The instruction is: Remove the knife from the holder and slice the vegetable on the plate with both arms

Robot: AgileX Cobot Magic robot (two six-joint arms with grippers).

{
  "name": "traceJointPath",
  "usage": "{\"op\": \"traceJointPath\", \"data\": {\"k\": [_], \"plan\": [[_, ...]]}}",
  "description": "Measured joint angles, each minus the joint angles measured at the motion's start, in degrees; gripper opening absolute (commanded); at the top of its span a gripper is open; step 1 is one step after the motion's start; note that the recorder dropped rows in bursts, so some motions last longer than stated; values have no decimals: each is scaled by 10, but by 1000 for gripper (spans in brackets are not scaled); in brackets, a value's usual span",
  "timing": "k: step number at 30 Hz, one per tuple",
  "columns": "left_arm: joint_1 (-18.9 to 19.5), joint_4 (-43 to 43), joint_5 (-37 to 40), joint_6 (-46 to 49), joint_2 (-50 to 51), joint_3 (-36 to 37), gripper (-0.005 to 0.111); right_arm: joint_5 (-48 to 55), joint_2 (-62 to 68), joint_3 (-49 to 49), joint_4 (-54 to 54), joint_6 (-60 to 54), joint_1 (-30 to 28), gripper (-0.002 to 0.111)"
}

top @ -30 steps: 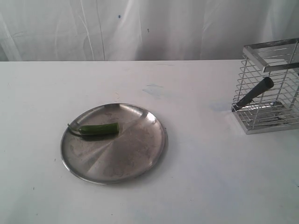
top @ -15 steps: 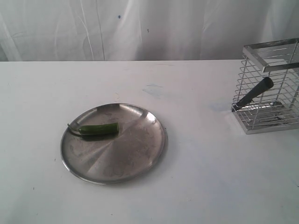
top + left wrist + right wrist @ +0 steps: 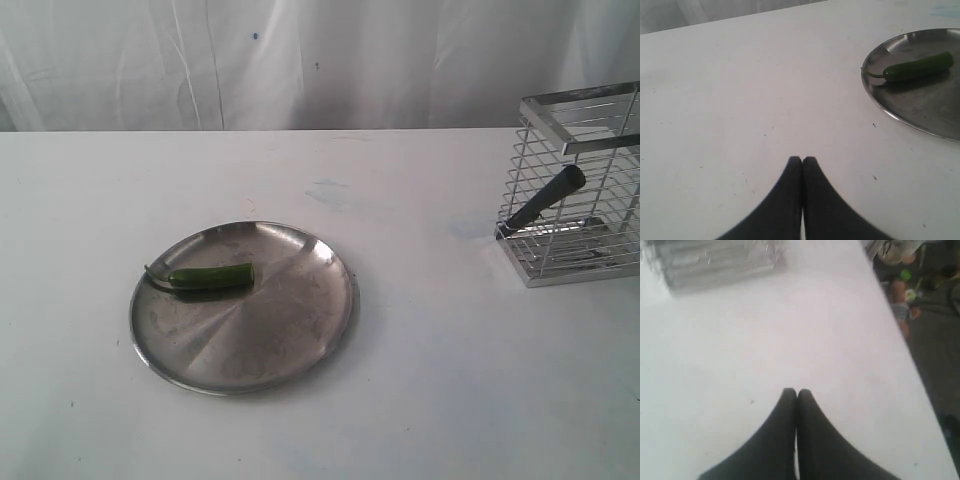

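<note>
Steel, dull and round, the plate (image 3: 270,335) lies on the white bench (image 3: 430,380), left of the middle in the exterior view. On its far-left part rests the vegetable (image 3: 212,277), a slender dark-green pepper lying on its side. Its thin curved stem points left toward the rim, and its blunt end points toward the plate's centre.

Well apart from it, at the right edge of that view, stands the holder (image 3: 578,272). It is a boxy rack of silvery wire with a flat rim and base, partly cut off by the frame. The knife (image 3: 546,198) sits in it at a slant, its dark handle tilting up to the right across the rack's left face. The blade is lost among the wires, so its tip cannot be made out. A white, creased cloth (image 3: 330,60) hangs behind the bench.

The left hand (image 3: 802,160) has its two dark fingers pressed together tip to tip, with nothing between them. It hangs over bare bench, with the plate and pepper off to one side, near but not touching.

The right hand (image 3: 796,391) is likewise closed narrow and empty, over bare bench. The holder appears as a blurred silvery shape beyond it. The bench's edge runs along one side, with dim clutter (image 3: 900,275) past it.
</note>
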Motion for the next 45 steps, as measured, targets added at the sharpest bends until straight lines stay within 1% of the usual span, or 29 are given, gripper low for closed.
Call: {"op": "traceJointPath", "data": {"k": [2,4,6,8,11,13,14,16,20,22,23,24,27,30,37,39,41,42,45], "plan": [[0,0,0,0,0,0,0,32,14,-13,84,-95,23,0],[0,0,0,0,0,0,0,37,23,-22,167,-186,53,0],[0,0,0,0,0,0,0,39,25,-23,226,-246,70,0],[0,0,0,0,0,0,0,41,26,-23,259,-278,82,0],[0,0,0,0,0,0,0,40,27,-29,274,-305,91,0],[0,0,0,0,0,0,0,34,27,-40,277,-312,93,3],[0,0,0,0,0,0,0,30,27,-47,277,-315,94,6],[0,0,0,0,0,0,0,25,30,-64,278,-317,94,16],[0,0,0,0,0,0,0,22,61,-111,278,-319,94,46],[0,0,0,0,0,0,0,23,93,-140,278,-319,94,58],[0,0,0,0,0,0,0,28,112,-157,278,-319,94,60],[0,0,0,0,0,0,0,37,132,-176,278,-319,94,61],[0,0,0,0,0,0,0,68,186,-227,281,-317,94,61],[0,0,0,0,0,0,0,57,249,-275,288,-305,95,61],[0,0,0,0,0,0,0,5,314,-282,285,-305,95,61],[0,0,0,0,0,0,0,-14,318,-282,285,-305,95,58],[0,0,0,0,0,0,0,-21,324,-284,272,-300,95,49],[0,0,0,0,0,0,0,-22,326,-284,264,-294,95,40],[0,0,0,0,0,0,0,-23,330,-284,227,-263,95,22]]}}
